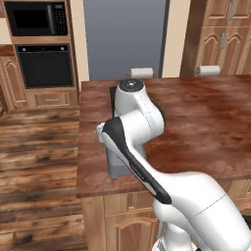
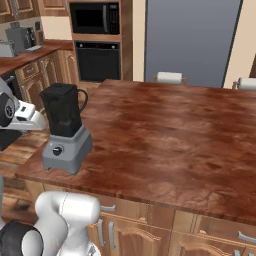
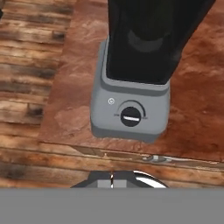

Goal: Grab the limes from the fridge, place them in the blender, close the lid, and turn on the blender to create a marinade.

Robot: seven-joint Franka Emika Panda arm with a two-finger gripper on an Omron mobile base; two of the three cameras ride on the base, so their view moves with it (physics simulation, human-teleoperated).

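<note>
The hand view shows the clenched, empty gripper (image 3: 112,179) facing the black dial (image 3: 131,116); the right base view shows the grey-based, dark-jarred blender (image 2: 65,127) whole, its black lid (image 2: 58,89) on.

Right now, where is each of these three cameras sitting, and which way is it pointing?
Left base view: behind the arm, facing forward over the reddish-brown wooden island counter; the white arm hides most of the blender.
Right base view: behind on the other side, facing the grey-based, dark-jarred blender near the counter's corner; arm at left.
Hand view: on the hand, looking at the blender's round black dial, shut gripper below.
Shared: blender, counter.
</note>
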